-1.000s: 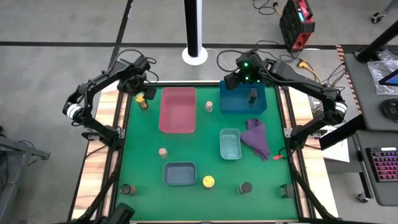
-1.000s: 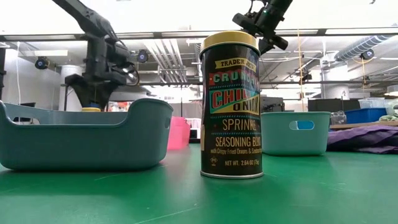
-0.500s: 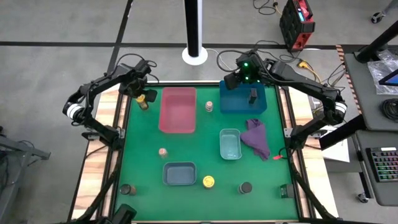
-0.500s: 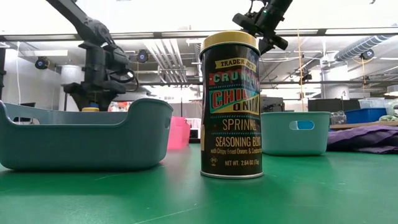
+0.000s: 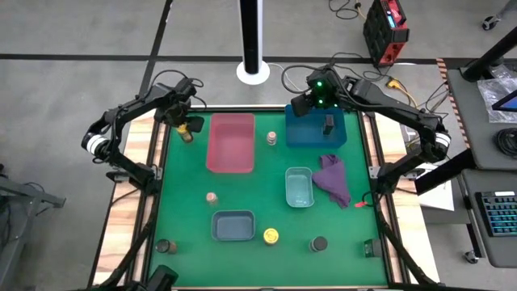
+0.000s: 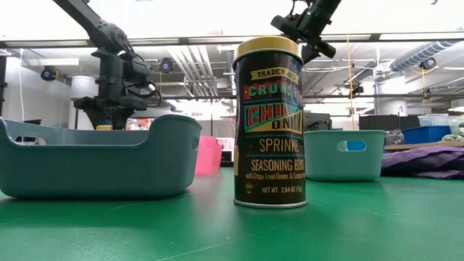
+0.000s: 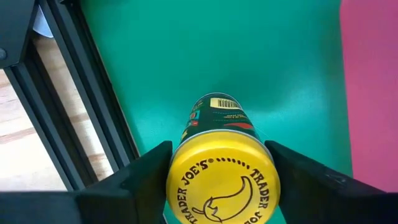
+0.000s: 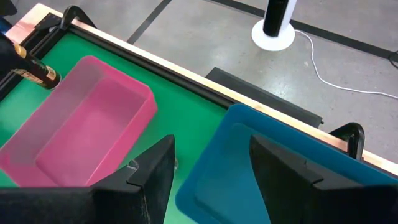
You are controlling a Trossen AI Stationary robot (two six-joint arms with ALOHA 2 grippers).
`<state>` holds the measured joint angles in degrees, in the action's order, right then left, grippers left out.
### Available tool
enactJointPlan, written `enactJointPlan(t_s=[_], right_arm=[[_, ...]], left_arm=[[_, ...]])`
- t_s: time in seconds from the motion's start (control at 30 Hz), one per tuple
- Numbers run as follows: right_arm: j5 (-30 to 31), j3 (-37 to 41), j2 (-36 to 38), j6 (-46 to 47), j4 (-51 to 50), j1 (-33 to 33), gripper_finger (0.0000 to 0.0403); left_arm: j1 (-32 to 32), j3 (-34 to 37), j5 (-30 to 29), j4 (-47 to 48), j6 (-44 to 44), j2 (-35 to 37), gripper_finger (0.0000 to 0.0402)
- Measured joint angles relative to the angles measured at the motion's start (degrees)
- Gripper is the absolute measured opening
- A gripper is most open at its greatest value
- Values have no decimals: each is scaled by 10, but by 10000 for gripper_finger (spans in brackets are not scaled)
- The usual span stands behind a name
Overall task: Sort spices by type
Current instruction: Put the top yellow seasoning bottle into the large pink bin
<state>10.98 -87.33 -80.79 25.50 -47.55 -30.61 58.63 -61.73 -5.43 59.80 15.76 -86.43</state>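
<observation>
A: Where's the yellow-lidded Trader Joe's jar (image 7: 222, 175)?
B: Upright on the green counter (image 7: 249, 56), far-left corner beside the pink tray (image 5: 230, 142), between the left hand's (image 7: 219, 167) fingers, pressed against both sides.
A: Right hand (image 8: 211, 165)?
B: Parted, empty, above the blue tray (image 8: 273, 168).

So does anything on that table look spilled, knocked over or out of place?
Nothing looks spilled. The one oddity is a crumpled purple cloth lying loose against the teal tray; the jars that show clearly stand upright.

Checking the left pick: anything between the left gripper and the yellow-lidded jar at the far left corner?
Nothing visible. The left gripper already straddles the yellow-lidded jar, one finger on each side; green mat beyond it is bare.
</observation>
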Motion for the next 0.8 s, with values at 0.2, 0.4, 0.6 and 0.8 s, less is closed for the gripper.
enactJointPlan(t_s=[0.2,0.4,0.6,0.8], right_arm=[[0,0,0,0,-1,0,199],[0,0,0,0,-2,0,199],[0,0,0,0,-2,0,199],[0,0,0,0,-2,0,199]], left_arm=[[0,0,0,0,0,0,210],[-8,-10,-8,24,-5,6,210],[-42,-56,-41,84,-7,45,210],[-102,-153,-25,128,4,84,210]])
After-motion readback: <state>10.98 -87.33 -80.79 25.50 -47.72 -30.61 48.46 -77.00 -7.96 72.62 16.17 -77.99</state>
